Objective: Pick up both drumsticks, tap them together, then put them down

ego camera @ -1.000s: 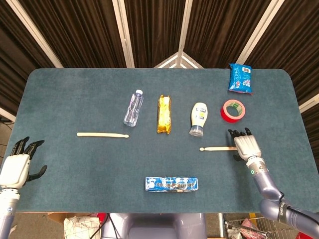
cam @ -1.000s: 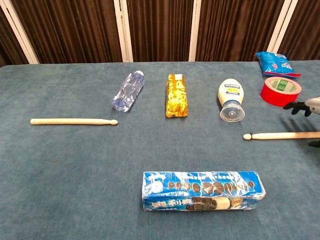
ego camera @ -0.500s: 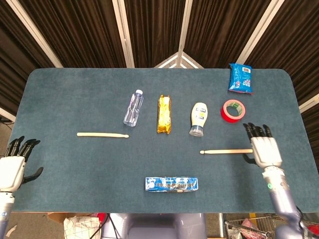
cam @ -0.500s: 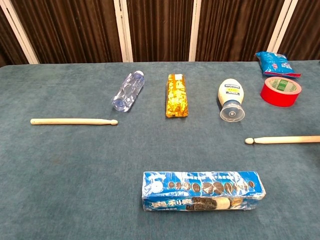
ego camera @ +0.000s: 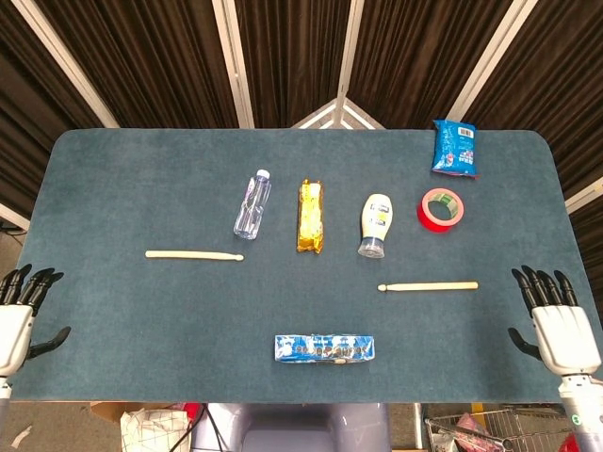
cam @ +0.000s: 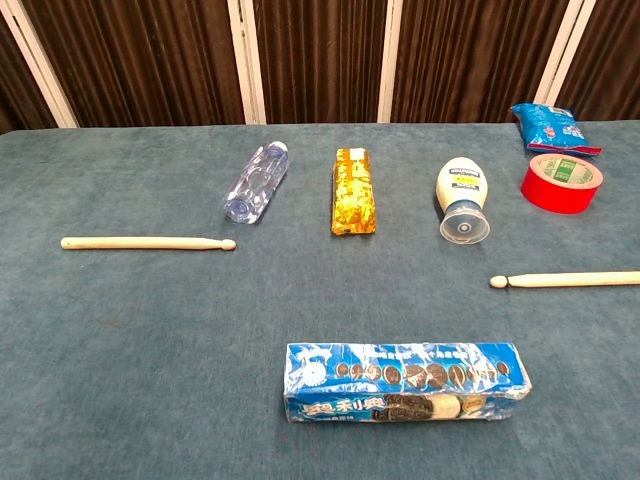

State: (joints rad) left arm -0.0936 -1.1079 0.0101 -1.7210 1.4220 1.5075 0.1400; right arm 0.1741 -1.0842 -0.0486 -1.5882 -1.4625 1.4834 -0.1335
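Both drumsticks are lying flat on the table (ego camera: 113,179), tips pointing toward the centre: the left drumstick (ego camera: 194,255) near the water bottle (ego camera: 252,204), the right drumstick (ego camera: 428,286) just near of the mayonnaise bottle (ego camera: 377,224). The left hand (ego camera: 17,317) and right hand (ego camera: 560,325) are hovering at the table's near corners, fingers spread and holding nothing, well apart from the sticks. Judging by this, each stick is lying on its own hand's side for a separate reach.
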